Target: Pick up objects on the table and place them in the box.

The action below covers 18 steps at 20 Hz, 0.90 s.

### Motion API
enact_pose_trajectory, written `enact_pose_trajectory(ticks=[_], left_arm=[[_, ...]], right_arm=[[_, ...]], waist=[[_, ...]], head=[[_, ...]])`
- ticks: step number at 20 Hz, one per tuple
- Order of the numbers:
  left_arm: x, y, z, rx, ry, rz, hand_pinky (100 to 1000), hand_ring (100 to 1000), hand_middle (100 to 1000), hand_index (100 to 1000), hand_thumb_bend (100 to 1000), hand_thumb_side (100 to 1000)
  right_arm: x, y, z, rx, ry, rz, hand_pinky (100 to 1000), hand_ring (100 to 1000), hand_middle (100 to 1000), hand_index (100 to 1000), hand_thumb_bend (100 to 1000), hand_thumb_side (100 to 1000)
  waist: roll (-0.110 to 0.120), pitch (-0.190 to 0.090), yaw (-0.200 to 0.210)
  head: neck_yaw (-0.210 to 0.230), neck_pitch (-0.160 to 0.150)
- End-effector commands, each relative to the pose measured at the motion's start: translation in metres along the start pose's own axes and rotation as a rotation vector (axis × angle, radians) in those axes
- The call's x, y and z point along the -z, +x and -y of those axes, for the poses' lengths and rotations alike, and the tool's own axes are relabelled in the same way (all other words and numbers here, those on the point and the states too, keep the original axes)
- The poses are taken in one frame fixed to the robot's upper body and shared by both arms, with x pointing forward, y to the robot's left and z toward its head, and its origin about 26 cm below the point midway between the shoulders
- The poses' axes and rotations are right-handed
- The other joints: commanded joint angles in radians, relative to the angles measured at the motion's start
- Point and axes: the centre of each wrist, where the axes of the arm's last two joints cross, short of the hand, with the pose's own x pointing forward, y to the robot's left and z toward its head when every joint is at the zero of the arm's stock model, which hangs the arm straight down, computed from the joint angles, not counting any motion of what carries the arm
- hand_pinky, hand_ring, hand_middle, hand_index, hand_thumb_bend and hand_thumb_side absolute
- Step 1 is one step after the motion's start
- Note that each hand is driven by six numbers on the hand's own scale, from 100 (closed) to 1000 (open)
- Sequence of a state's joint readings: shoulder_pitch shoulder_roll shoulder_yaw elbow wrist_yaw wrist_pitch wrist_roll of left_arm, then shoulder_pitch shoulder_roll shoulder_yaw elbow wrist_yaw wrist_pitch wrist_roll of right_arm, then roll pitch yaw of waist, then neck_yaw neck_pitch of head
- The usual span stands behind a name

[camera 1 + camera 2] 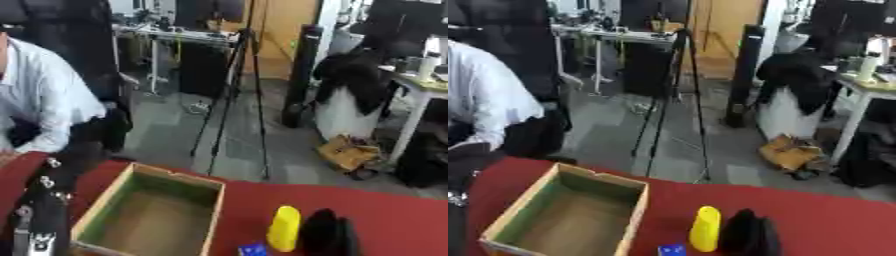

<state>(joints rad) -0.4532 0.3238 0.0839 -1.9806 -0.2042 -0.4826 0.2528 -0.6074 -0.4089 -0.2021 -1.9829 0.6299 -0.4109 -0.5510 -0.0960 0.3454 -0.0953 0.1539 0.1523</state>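
Open cardboard box (pixel 150 212) on red table; yellow object (pixel 283 228), black object (pixel 325 233), small blue item (pixel 253 249) beside it

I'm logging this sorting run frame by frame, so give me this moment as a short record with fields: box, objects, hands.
surface: red table
box: open cardboard box, nothing visible inside, on the table's left part
objects: yellow object upright right of the box; small blue object at the lower edge beside it; black object just right of the yellow object
right hand: not visible
left hand: can't be made out; the left arm shows left of the box
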Motion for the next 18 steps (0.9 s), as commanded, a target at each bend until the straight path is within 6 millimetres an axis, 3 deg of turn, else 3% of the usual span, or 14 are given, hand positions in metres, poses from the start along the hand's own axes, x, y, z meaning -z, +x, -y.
enact_pose_trajectory(ticks=[1, 5, 10, 15, 18], left_arm=[[0.008, 0.005, 0.0, -0.001, 0.037, 0.015, 871, 869, 854, 868, 100, 930], [0.006, 0.004, -0.004, 0.037, 0.031, 0.003, 902, 905, 900, 923, 100, 903], [0.001, 0.002, -0.012, 0.085, 0.023, -0.02, 915, 924, 906, 923, 100, 895], [-0.005, 0.002, -0.015, 0.104, 0.016, -0.063, 915, 918, 889, 902, 100, 880], [-0.008, 0.001, -0.018, 0.121, 0.013, -0.083, 915, 918, 887, 902, 100, 870]], right_arm=[[0.009, -0.004, 0.015, -0.029, 0.031, 0.061, 968, 952, 858, 855, 100, 1000], [-0.001, -0.007, 0.022, 0.013, 0.012, 0.06, 960, 951, 856, 856, 100, 1000], [-0.017, -0.01, 0.03, 0.025, 0.033, 0.023, 962, 957, 860, 861, 100, 1000], [-0.023, -0.012, 0.037, -0.062, 0.203, -0.038, 967, 970, 880, 879, 100, 1000], [-0.02, -0.013, 0.039, -0.107, 0.305, -0.037, 966, 971, 884, 882, 100, 1000]], waist=[[0.022, -0.022, 0.0], [0.062, -0.041, 0.003], [0.103, -0.064, 0.014], [0.127, -0.095, 0.031], [0.133, -0.106, 0.036]], head=[[-0.04, 0.033], [-0.08, 0.091], [-0.118, 0.157], [-0.105, 0.23], [-0.097, 0.251]])
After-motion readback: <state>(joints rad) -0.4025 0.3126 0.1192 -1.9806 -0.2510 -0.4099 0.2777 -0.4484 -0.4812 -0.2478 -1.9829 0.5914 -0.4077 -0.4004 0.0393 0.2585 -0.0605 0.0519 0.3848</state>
